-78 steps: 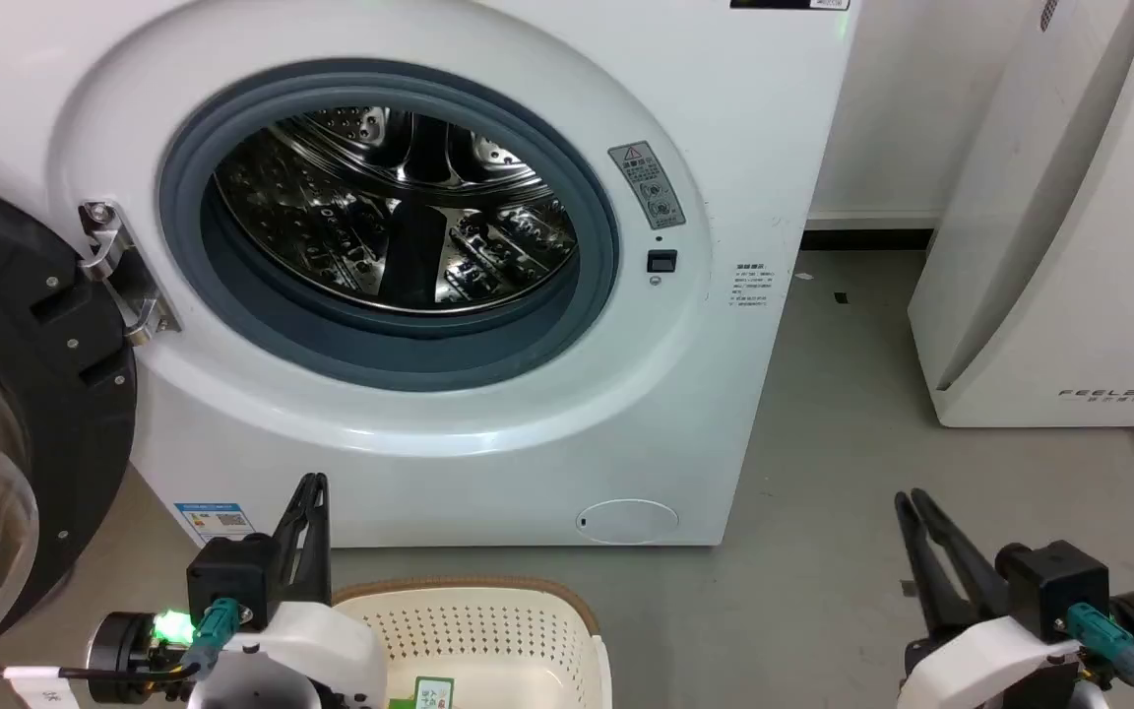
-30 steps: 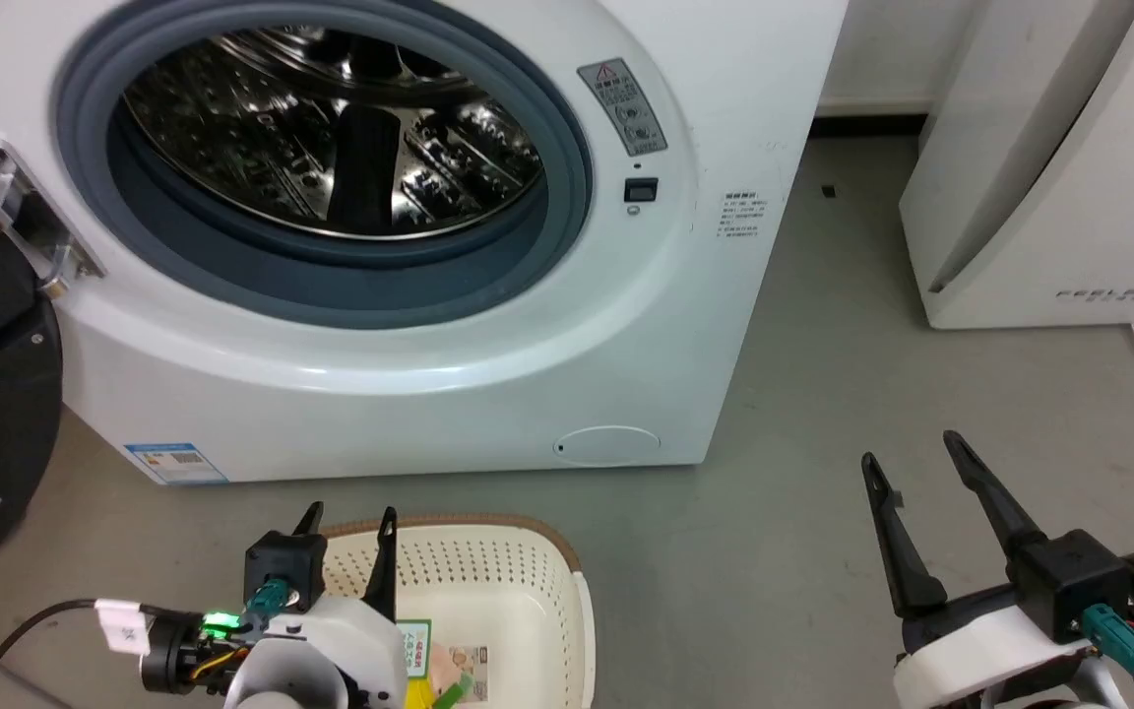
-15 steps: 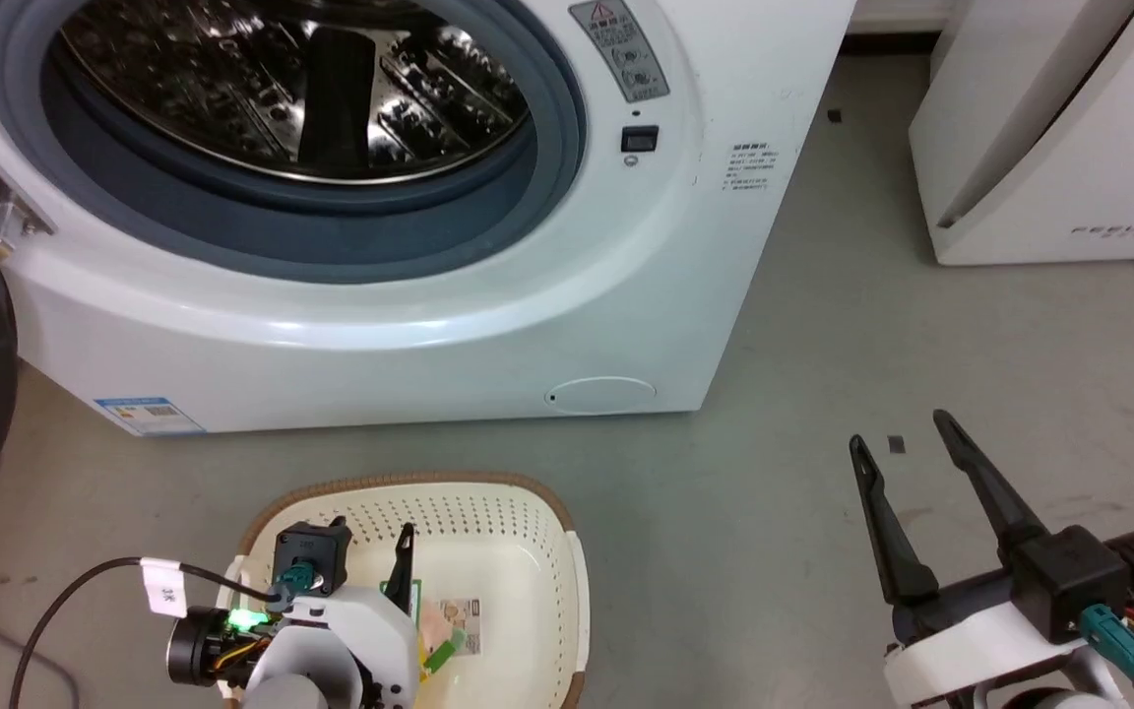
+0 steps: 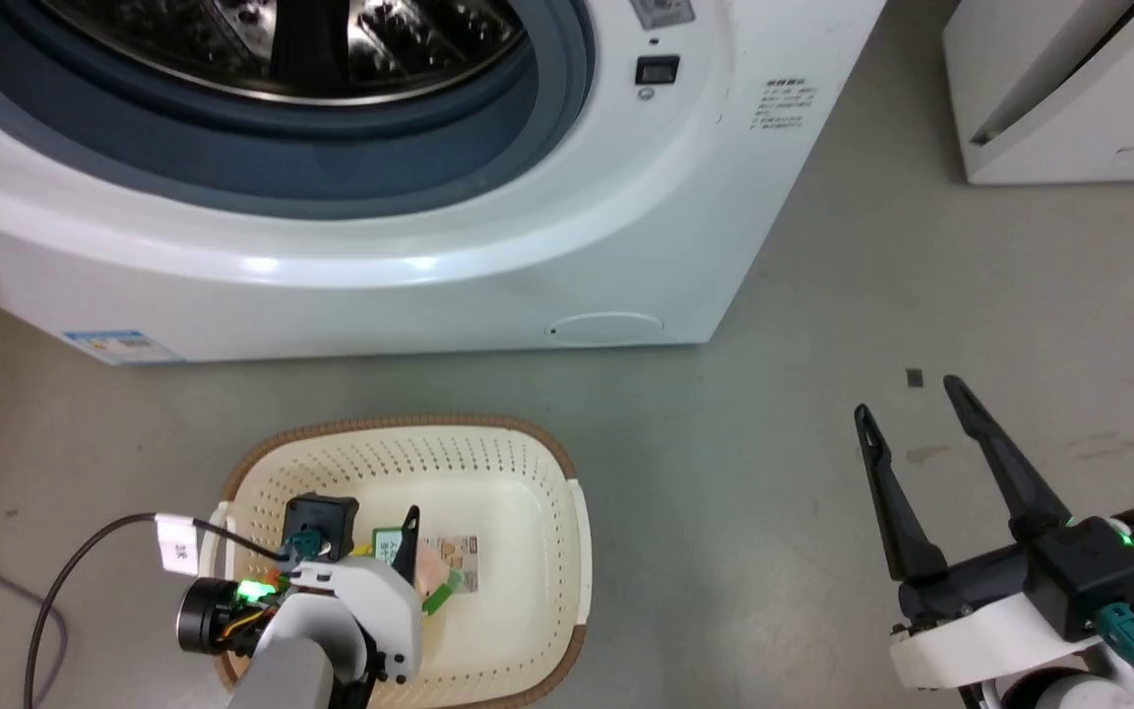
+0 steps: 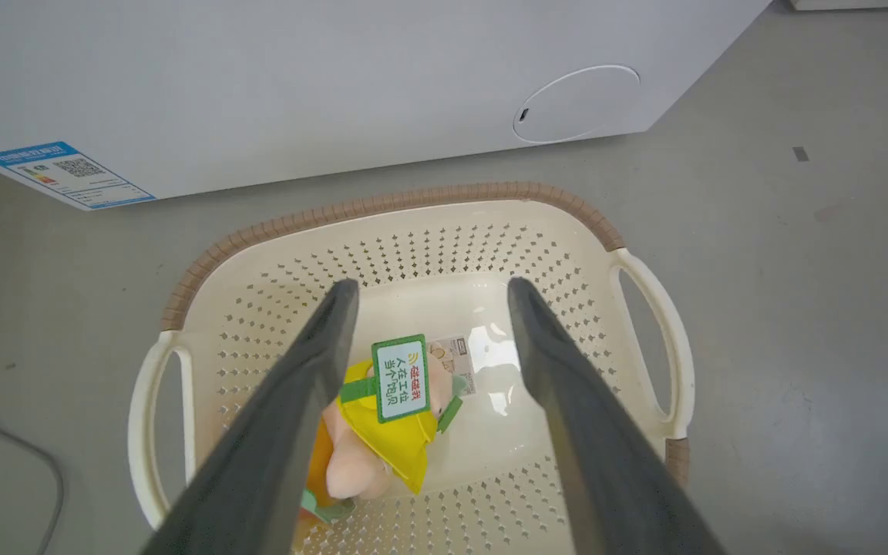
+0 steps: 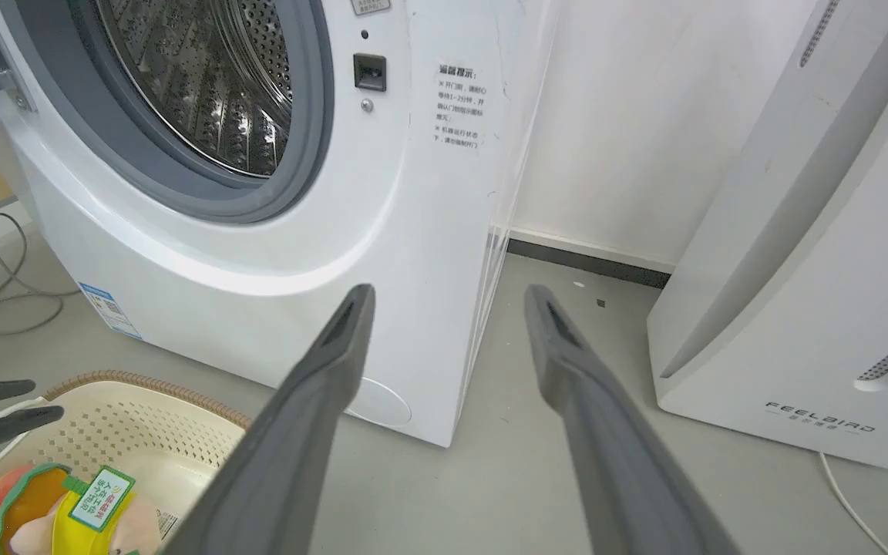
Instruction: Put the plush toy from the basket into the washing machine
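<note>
Left wrist view showed you the left gripper (image 5: pixel 430 284), fingers spread apart, poised over the plush toy (image 5: pixel 382 432) lying in the basket (image 5: pixel 413 202) before the washing machine (image 5: pixel 259 77); your right gripper (image 4: pixel 907 397) hung parted too, well apart from the basket.

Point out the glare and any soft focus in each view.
Head view: two bright highlights across the front of the washing machine. Left wrist view: glare on the basket floor; left gripper soft, close-up. Right wrist view: broad sheen on the machine's curve; right gripper blurred.

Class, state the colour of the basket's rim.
Brown, woven-look, on the cream basket; clearest in the left wrist view.
</note>
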### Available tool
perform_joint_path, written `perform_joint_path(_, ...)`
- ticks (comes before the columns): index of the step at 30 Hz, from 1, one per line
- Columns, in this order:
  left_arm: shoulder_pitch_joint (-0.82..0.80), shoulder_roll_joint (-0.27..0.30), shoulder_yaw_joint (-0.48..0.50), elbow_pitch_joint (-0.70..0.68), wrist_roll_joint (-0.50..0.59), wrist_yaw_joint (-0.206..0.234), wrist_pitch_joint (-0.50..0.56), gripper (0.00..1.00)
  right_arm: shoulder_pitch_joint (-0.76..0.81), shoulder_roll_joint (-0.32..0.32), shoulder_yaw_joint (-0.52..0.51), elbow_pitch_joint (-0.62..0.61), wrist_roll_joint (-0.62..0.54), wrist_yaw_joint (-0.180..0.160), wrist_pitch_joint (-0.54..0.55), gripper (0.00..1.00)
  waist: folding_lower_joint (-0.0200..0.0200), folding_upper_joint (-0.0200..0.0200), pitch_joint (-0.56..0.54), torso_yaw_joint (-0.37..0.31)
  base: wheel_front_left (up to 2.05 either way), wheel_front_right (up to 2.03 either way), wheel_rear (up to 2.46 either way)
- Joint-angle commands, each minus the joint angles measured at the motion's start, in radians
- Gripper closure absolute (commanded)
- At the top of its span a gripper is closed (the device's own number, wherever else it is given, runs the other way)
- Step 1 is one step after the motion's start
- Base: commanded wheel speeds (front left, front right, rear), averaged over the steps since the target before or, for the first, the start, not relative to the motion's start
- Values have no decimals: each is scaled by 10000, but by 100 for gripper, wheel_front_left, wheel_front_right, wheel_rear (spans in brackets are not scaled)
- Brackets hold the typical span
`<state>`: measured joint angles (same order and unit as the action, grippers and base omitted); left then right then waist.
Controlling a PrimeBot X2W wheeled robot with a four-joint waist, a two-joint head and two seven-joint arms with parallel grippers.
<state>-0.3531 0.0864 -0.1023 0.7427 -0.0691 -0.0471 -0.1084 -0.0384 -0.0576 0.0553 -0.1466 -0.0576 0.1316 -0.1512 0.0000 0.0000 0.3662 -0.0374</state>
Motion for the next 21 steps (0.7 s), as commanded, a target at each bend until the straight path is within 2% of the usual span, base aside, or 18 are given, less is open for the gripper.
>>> perform_joint_path(1,-324,41,-59,291,-99,-46,-93,0,-178,-76,18,-144,-113,-6,-93,0,0,0,263,57,0,0,0)
perform_joint_path(6,-758,72,-164,885,-185,-6,-9,0,-253,-139,16,-415,-204,-6,-197,0,0,0,771,138,0,0,0)
perform_joint_path(12,-1287,328,-461,1559,-63,258,162,0,-333,-173,63,-721,-333,-7,-322,0,0,0,1440,136,0,0,0)
perform_joint_path(21,-2179,603,-938,2518,-14,-69,345,0,-404,-157,42,-1116,-451,-7,-510,0,0,0,2520,51,0,0,0)
